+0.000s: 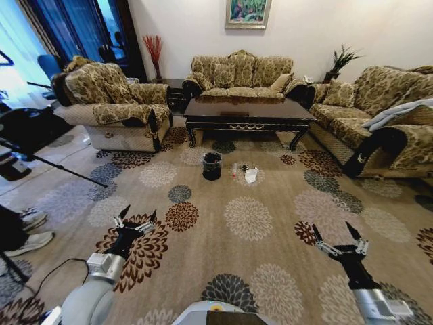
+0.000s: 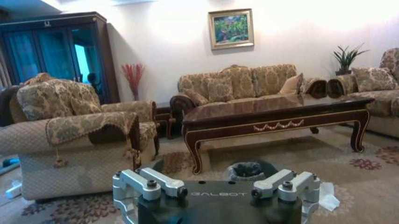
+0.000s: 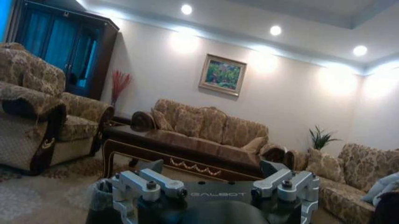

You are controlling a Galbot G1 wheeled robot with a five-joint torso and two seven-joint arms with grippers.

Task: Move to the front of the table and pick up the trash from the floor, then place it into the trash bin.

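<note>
The dark glossy table (image 1: 247, 112) stands ahead on the patterned carpet, in front of the far sofa. On the floor before it is the small black trash bin (image 1: 212, 165) with a grey liner. Just right of the bin lies the trash: a crumpled white sheet (image 1: 251, 175), a small clear bottle (image 1: 235, 170) and a tiny dark wrapper (image 1: 244, 166). My left gripper (image 1: 135, 218) and right gripper (image 1: 336, 237) hover open and empty over the carpet, well short of the trash. The left wrist view shows the table (image 2: 274, 114), the trash bin (image 2: 247, 170) and the white sheet (image 2: 328, 201).
An armchair (image 1: 115, 105) stands at the left, a sofa (image 1: 237, 74) behind the table and another sofa (image 1: 369, 115) at the right. A tripod leg (image 1: 54, 166) and a person's shoes (image 1: 30, 230) are at the left edge. Open carpet lies between me and the bin.
</note>
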